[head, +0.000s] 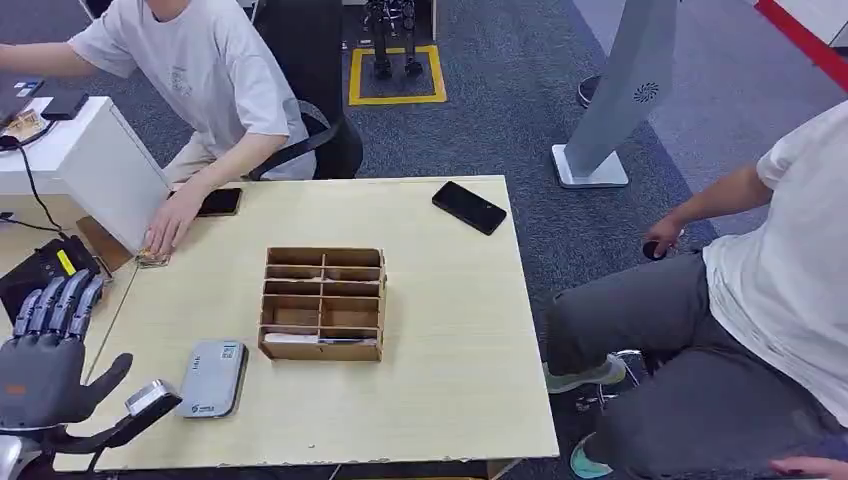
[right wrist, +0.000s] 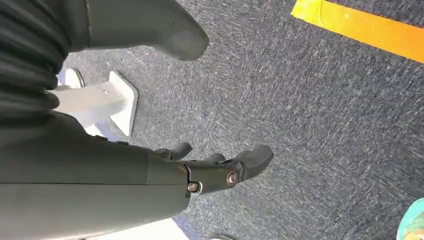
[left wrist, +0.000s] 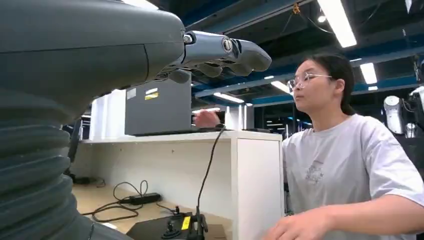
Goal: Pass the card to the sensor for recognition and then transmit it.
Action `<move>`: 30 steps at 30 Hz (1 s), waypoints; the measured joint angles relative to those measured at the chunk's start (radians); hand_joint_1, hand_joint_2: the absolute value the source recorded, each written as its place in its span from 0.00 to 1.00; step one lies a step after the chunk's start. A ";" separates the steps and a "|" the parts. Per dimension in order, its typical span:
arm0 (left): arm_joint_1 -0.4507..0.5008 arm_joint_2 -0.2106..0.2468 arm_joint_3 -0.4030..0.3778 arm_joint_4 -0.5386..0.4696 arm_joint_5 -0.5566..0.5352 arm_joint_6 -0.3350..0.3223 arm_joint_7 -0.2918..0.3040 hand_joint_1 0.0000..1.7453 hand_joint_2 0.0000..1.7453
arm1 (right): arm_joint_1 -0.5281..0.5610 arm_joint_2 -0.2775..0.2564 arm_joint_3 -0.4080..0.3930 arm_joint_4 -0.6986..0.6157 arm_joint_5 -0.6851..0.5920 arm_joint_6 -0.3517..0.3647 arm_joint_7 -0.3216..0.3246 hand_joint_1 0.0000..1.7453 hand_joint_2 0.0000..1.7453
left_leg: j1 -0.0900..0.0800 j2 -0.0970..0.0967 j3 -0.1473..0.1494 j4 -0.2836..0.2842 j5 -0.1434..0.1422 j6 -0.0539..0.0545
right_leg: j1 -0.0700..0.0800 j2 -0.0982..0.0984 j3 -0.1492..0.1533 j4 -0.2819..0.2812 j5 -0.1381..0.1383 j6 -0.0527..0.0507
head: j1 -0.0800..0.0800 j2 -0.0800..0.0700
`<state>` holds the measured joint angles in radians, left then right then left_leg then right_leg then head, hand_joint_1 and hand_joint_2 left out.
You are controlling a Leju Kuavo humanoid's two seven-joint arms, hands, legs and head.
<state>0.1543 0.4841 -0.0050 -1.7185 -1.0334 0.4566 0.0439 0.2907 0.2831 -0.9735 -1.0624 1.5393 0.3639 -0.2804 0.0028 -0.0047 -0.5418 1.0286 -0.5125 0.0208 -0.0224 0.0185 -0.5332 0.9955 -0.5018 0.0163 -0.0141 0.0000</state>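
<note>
A cardboard box [head: 322, 303] with several compartments stands mid-table. A white card [head: 292, 338] lies in its front slot. A flat grey sensor device [head: 212, 378] rests on the table left of the box, and the small silver-headed camera [head: 152, 397] on my left wrist's black bracket is beside it. My left hand [head: 45, 350] is raised at the table's front left corner, fingers spread upward, holding nothing; in the left wrist view its fingers [left wrist: 220, 52] reach out empty. My right hand [right wrist: 215, 167] hangs over the carpet with loosely bent fingers and nothing in them.
A person sits at the far left with a hand [head: 170, 225] on the table beside a dark phone [head: 218, 202]. Another black phone [head: 469, 207] lies at the far right. A second person [head: 760, 320] sits close to the table's right edge. A white desk [head: 95, 160] stands left.
</note>
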 joint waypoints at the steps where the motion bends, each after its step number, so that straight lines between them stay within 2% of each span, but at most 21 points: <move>1: 0.000 0.000 0.000 0.000 0.000 0.000 0.000 0.00 1.00 | 0.000 0.000 0.000 0.000 0.000 0.000 0.000 0.00 1.00 | 0.000 0.000 0.000 0.000 0.000 0.000 | 0.000 0.000 0.000 0.000 0.000 0.000 | 0.000 0.000; 4: 0.000 0.000 0.001 0.000 0.002 0.000 0.000 0.00 1.00 | -0.001 -0.001 0.000 0.003 0.000 -0.001 0.000 0.00 1.00 | 0.000 0.000 0.000 0.000 0.000 0.000 | 0.000 0.000 0.000 0.000 0.000 0.000 | 0.000 0.000; 5: 0.000 -0.002 0.002 0.000 0.008 0.000 0.000 1.00 1.00 | -0.002 -0.001 0.000 0.005 0.000 -0.003 0.000 0.00 1.00 | 0.000 0.000 0.000 0.000 0.000 0.000 | 0.000 0.000 0.000 0.000 0.000 0.000 | 0.000 0.000; 8: 0.005 -0.005 0.005 0.000 0.036 -0.014 -0.004 1.00 1.00 | -0.006 -0.002 0.000 0.013 0.000 -0.010 -0.002 0.00 1.00 | 0.000 0.000 0.000 0.000 0.000 0.000 | 0.000 0.000 0.000 0.000 0.000 0.000 | 0.000 0.000; 9: 0.007 -0.004 0.005 0.000 0.051 -0.026 -0.009 0.05 1.00 | -0.006 -0.002 0.001 0.016 0.000 -0.014 -0.002 0.00 1.00 | 0.000 0.000 0.000 0.000 0.000 0.000 | 0.000 0.000 0.000 0.000 0.000 0.000 | 0.000 0.000; 10: 0.010 -0.004 0.006 0.000 0.071 -0.031 -0.020 0.00 1.00 | -0.008 -0.002 0.001 0.022 0.000 -0.021 0.000 0.00 1.00 | 0.000 0.000 0.000 0.000 0.000 0.000 | 0.000 0.000 0.000 0.000 0.000 0.000 | 0.000 0.000; 12: 0.012 -0.004 0.008 0.000 0.077 -0.033 -0.035 0.00 1.00 | -0.012 -0.004 0.001 0.034 0.000 -0.027 0.000 0.00 1.00 | 0.000 0.000 0.000 0.000 0.000 0.000 | 0.000 0.000 0.000 0.000 0.000 0.000 | 0.000 0.000; 30: 0.013 -0.006 0.010 0.000 0.065 -0.028 -0.036 0.00 1.00 | -0.026 -0.024 0.002 0.084 0.000 -0.048 0.000 0.00 1.00 | 0.000 0.000 0.000 0.000 0.000 0.000 | 0.000 0.000 0.000 0.000 0.000 0.000 | 0.000 0.000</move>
<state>0.1677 0.4784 0.0050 -1.7185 -0.9686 0.4288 0.0080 0.2648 0.2586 -0.9720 -0.9785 1.5393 0.3159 -0.2800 0.0029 -0.0047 -0.5417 1.0286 -0.5124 0.0207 -0.0223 0.0185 -0.5332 0.9955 -0.5018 0.0162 -0.0141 0.0000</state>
